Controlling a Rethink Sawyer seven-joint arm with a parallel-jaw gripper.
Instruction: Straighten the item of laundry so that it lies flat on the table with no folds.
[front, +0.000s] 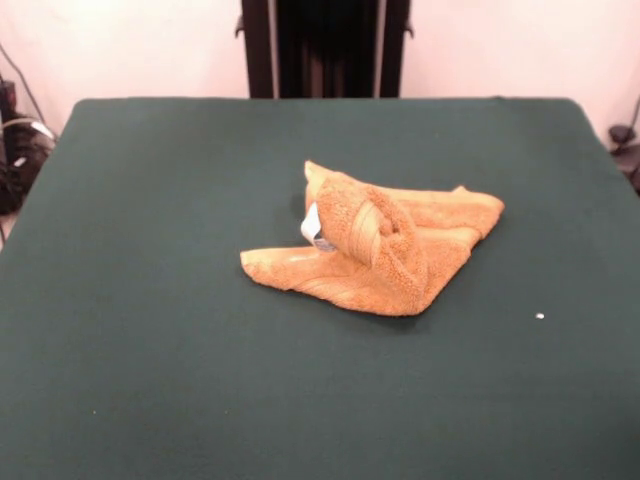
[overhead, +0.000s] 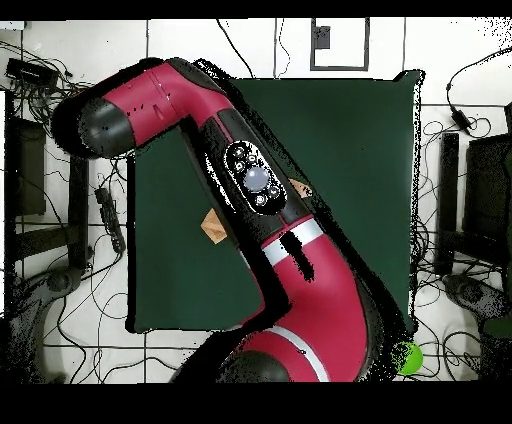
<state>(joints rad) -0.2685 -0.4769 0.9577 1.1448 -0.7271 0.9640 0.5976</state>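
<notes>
The orange-tan towel (front: 380, 250) lies crumpled near the middle of the dark green table (front: 150, 300). It is folded over itself into a rough triangle, with a raised roll on top and a small white label tag (front: 313, 228) at its left side. In the overhead view the red and black arm (overhead: 260, 200) stretches across the table and hides most of the towel; only two small corners of the towel (overhead: 213, 227) show beside it. The gripper shows in neither view.
The robot's black pedestal (front: 325, 48) stands at the table's far edge. A tiny white speck (front: 540, 316) lies on the cloth right of the towel. Cables and dark equipment (front: 18, 150) sit off the table's left side.
</notes>
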